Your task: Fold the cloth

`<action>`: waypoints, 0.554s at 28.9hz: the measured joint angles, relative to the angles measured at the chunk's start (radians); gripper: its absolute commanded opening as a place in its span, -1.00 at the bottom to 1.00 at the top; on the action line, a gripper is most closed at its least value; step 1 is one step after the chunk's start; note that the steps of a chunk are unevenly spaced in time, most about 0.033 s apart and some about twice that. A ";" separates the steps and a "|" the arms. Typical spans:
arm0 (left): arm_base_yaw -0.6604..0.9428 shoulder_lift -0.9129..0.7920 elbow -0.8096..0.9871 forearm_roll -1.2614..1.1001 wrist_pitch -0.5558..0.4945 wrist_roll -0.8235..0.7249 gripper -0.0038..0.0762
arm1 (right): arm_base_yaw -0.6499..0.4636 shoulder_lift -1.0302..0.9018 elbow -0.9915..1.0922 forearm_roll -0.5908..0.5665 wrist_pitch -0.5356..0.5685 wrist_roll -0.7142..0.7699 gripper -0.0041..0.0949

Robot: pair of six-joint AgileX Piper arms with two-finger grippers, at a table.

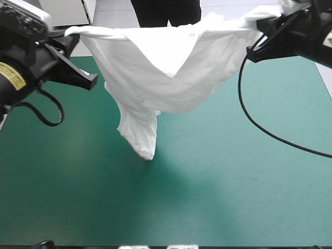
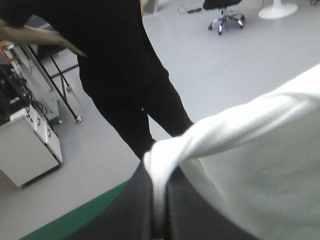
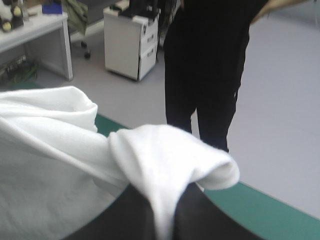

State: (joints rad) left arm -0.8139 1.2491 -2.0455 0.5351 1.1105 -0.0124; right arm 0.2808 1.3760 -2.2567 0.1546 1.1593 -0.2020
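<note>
My left gripper (image 2: 159,200) is pinched on a bunched white corner of the T-shirt (image 1: 171,72), and my right gripper (image 3: 162,205) is pinched on another. The high and wrist views show these grips. The high view alone shows the garment stretched in the air between both arms, toward the far edge of the teal-green cover (image 1: 233,181). One tail hangs to mid-cover; contact cannot be confirmed. The cover's near half and both sides lie open.
</note>
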 measured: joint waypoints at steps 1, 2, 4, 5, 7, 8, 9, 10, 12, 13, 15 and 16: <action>0.000 0.000 -0.022 0.000 0.000 0.012 -0.93 | 0.000 -0.012 -0.009 0.002 -0.016 0.000 -0.95; 0.000 0.000 -0.063 -0.003 -0.007 0.026 -0.93 | 0.000 -0.038 -0.016 0.007 -0.054 -0.004 -0.95; 0.000 0.000 -0.105 -0.013 -0.017 0.039 -0.93 | 0.000 -0.066 -0.018 0.013 -0.095 -0.012 -0.95; 0.000 0.000 -0.128 -0.024 -0.021 0.047 -0.93 | 0.000 -0.081 -0.018 0.016 -0.114 -0.015 -0.95; 0.000 0.000 -0.168 -0.055 -0.025 0.066 -0.93 | 0.000 -0.107 -0.020 0.019 -0.139 -0.017 -0.95; 0.000 -0.001 -0.185 -0.078 -0.028 0.080 -0.93 | 0.000 -0.120 -0.020 0.020 -0.147 -0.018 -0.95; 0.000 -0.002 -0.197 -0.100 -0.029 0.094 -0.93 | 0.000 -0.132 -0.021 0.020 -0.150 -0.018 -0.95; 0.000 -0.002 -0.211 -0.128 -0.029 0.108 -0.93 | 0.000 -0.145 -0.022 0.020 -0.152 -0.019 -0.95; 0.000 -0.009 -0.229 -0.184 -0.029 0.130 -0.93 | 0.000 -0.166 -0.023 0.025 -0.153 -0.019 -0.95; 0.000 -0.013 -0.234 -0.210 -0.029 0.140 -0.93 | 0.000 -0.178 -0.023 0.032 -0.153 -0.019 -0.95; 0.000 -0.026 -0.238 -0.255 -0.027 0.159 -0.93 | 0.000 -0.200 -0.023 0.045 -0.153 -0.019 -0.95; 0.000 -0.035 -0.238 -0.278 -0.025 0.166 -0.93 | 0.000 -0.210 -0.023 0.050 -0.152 -0.019 -0.95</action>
State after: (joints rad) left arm -0.8139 1.2145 -2.2833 0.2574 1.0856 0.1533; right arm 0.2808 1.1657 -2.2801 0.2041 1.0071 -0.2213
